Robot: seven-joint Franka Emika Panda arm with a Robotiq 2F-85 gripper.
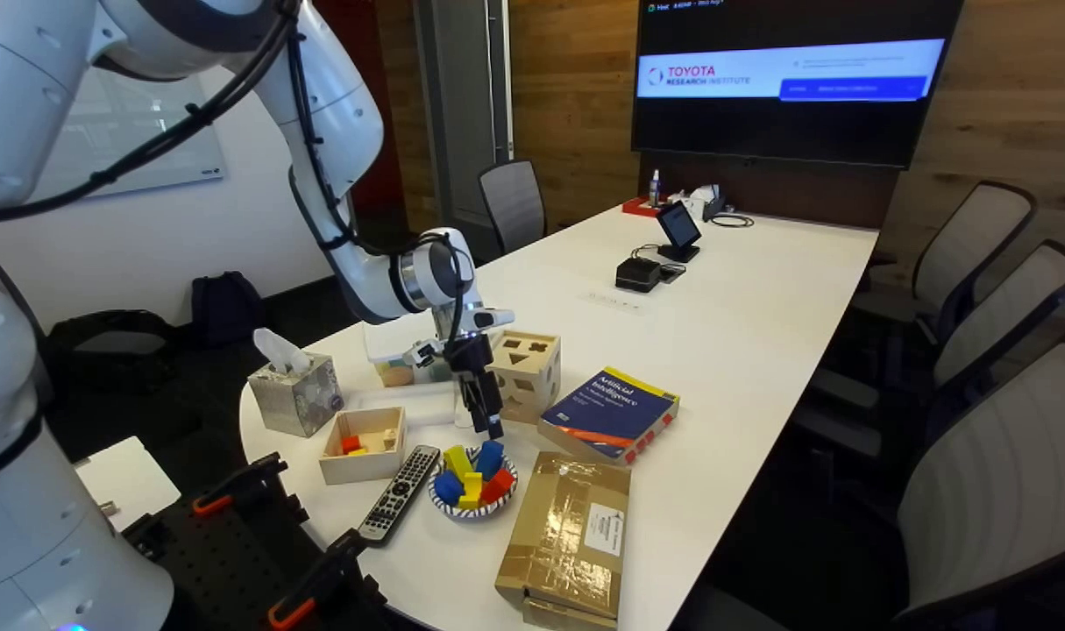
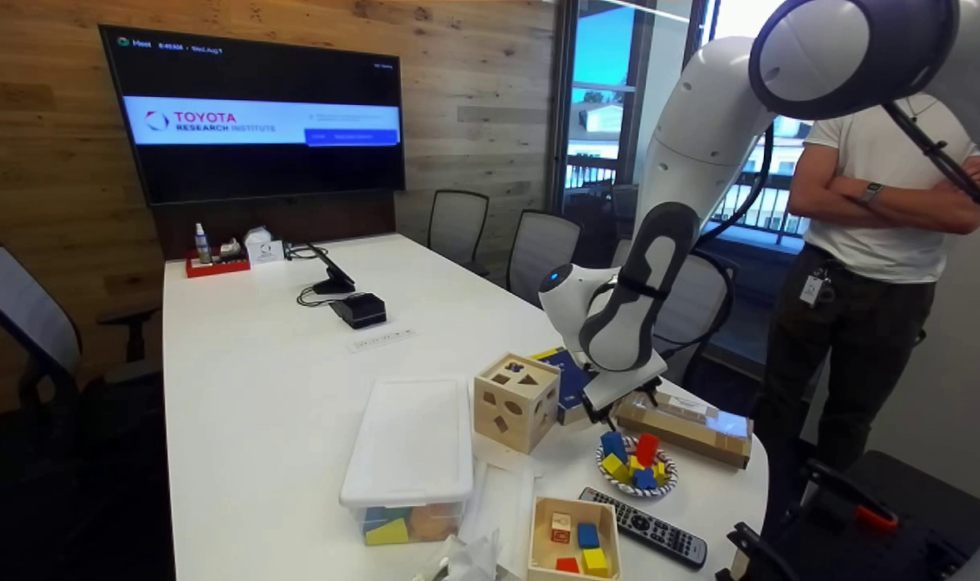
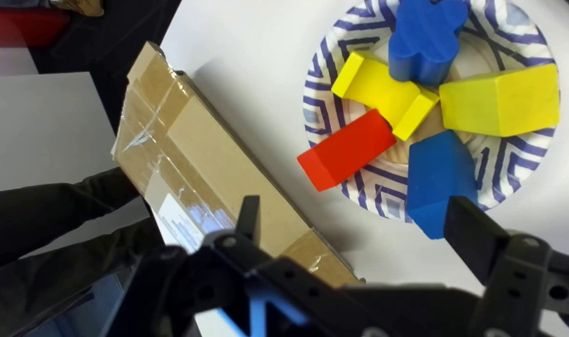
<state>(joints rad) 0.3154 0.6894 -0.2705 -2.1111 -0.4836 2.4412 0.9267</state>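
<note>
Blue block, jutting past the bowl at six o'clock in the wrist view, could tumble if the spread, empty claw descended off-centre.

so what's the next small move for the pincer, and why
Probably ease the open pincer toward the red block in the patterned bowl: in the wrist view its jaws stand apart with no block between them, and that block lies just beyond the gap, its end overlapping the rim.
</note>
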